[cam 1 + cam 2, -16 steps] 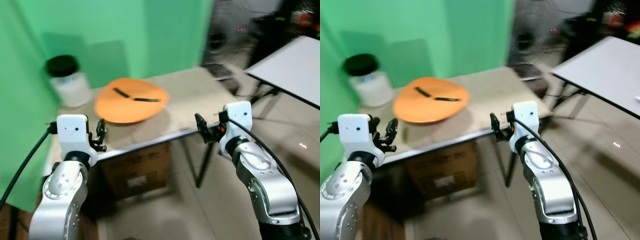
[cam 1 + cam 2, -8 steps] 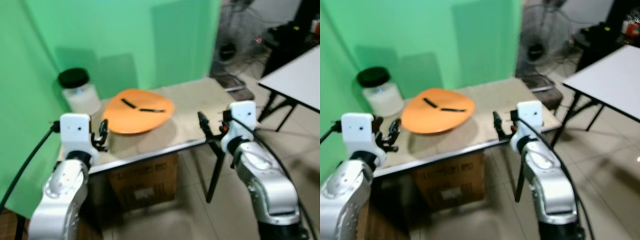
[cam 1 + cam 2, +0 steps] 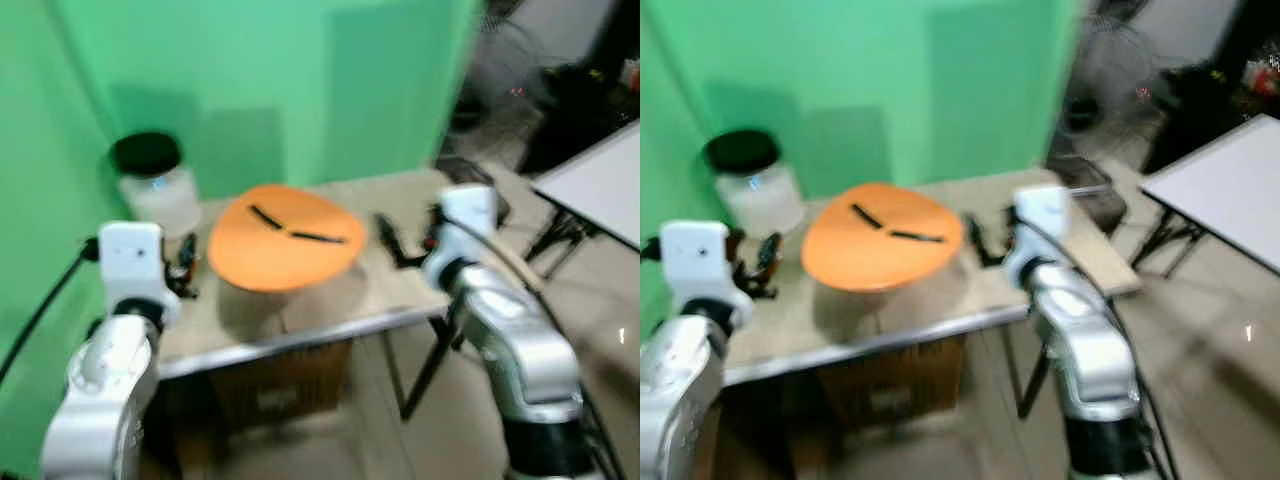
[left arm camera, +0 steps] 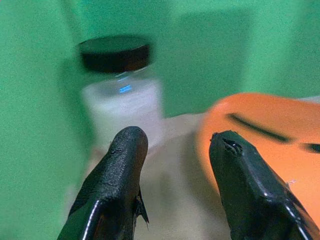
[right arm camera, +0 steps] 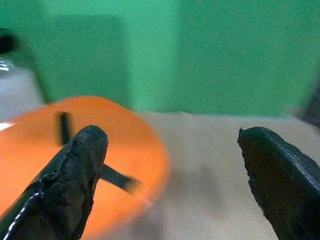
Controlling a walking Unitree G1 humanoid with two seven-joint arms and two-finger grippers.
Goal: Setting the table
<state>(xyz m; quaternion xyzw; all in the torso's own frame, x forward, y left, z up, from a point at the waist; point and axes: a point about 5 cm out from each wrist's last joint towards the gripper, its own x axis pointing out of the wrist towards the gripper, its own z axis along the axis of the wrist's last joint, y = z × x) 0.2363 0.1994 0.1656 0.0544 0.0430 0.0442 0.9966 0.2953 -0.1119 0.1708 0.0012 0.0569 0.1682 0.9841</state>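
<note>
Left eye view: whole scene has shifted and blurred against half a second ago, so the camera is moving with the robot; tabletop [image 3: 400, 290] now sits closer under both arms.
Change: orange plate [image 3: 287, 250] looks larger and more central, and the right gripper [image 3: 392, 245] has gone from off the tabletop's near edge to above its surface. Plate, sticks and jar hold the same layout among themselves.
Meaning: my read is approach nearly done, reach phase starting; nothing picked or placed yet.
Plate: on the tabletop, two dark sticks [image 3: 300, 228] lying across it, apart from each other. Too blurred to say what utensil they are.
Jar: white, black lid [image 4: 120, 90], just beyond the left fingers [image 4: 122, 165] and slightly to their outer side.
Left gripper [image 4: 177, 165]: fingers parted, nothing between them, touching nothing; plate rim lies ahead of the inner finger.
Right gripper: fingers spread wide, empty, no contact. Right wrist view has the plate behind one finger [image 5: 75, 170] and bare tabletop in the gap.
Next, as a guess: right arm is better lined up on the plate or the sticks.
Risk: motion blur, so fine alignment is unreliable until the robot settles.
</note>
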